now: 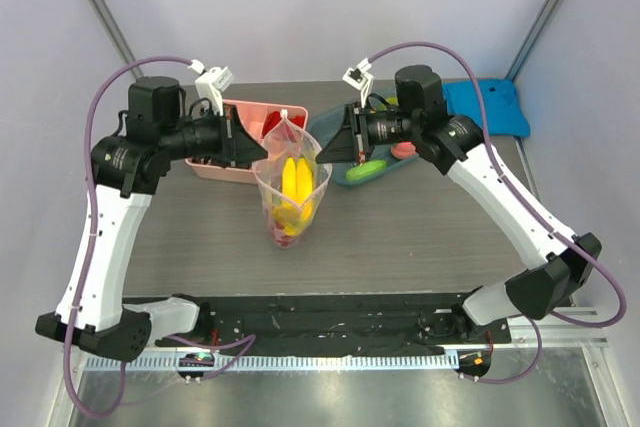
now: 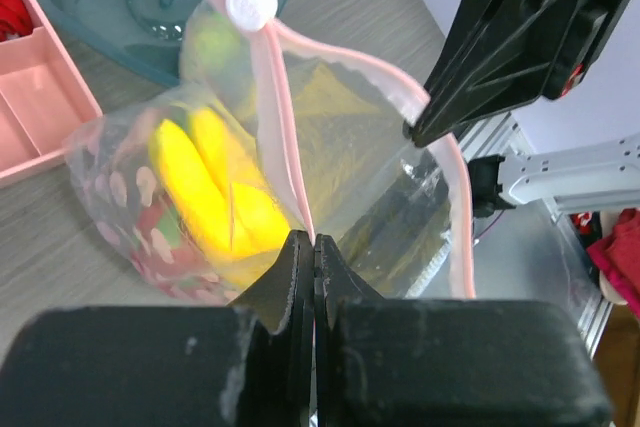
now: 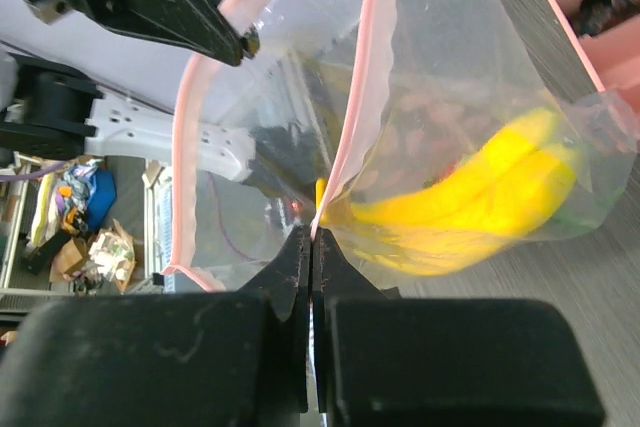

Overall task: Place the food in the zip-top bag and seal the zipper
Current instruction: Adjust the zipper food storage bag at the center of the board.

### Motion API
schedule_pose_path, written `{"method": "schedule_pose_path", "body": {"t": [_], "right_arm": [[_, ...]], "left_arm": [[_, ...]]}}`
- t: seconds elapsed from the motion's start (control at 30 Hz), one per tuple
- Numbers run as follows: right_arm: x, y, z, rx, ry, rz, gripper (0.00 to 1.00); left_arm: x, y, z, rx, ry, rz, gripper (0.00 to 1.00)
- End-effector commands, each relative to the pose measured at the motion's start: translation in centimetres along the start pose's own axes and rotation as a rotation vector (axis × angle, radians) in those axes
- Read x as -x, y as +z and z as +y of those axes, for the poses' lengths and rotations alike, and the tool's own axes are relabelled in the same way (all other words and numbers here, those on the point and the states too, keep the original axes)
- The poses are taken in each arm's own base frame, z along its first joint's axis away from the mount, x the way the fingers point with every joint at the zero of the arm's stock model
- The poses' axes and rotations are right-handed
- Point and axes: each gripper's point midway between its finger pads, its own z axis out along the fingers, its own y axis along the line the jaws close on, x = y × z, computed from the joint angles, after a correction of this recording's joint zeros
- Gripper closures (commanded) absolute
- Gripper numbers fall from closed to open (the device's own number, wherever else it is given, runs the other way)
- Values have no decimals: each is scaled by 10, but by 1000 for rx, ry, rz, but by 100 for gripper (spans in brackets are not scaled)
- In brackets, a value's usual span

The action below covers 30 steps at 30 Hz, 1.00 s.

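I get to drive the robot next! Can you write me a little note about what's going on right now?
Left gripper: shut on the zip-top bag at its pink zipper.
Right gripper: shut on the opposite rim.
Done: the bag is held open between them, with the bananas and a few other pieces inside.
Left to do: a green piece and a red piece lie on the teal tray. The zipper is not yet closed.

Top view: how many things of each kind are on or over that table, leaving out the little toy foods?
Robot arms: 2 (left arm, right arm)
Zip-top bag: 1
Pink divided box: 1
Teal tray: 1
Blue cloth: 1
Total: 6
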Motion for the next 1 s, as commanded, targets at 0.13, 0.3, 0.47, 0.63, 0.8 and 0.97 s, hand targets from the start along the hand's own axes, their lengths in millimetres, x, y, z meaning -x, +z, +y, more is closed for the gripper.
{"method": "schedule_pose_path", "body": {"t": [0.13,0.3,0.47,0.63,0.8,0.97], "right_arm": [[-2,6,-15,31,74,5,99],[4,1,-43,-64,60,-17,93],[44,-26,-69,-137,44,-121,33],[84,-89,-148,-414,-45,-241,23],[54,-111,-246,-728,-173,-41,17],[54,-105,-314,-831,-397,79,0]], "left_arm": [[-32,23,31,73,-56,153,100],[-31,33,43,112,-80,150,100],[-26,36,46,122,-77,122,100],[-24,40,48,121,-86,120,100],[-21,42,49,123,-83,115,100],[-22,45,52,124,-78,122,100]]}}
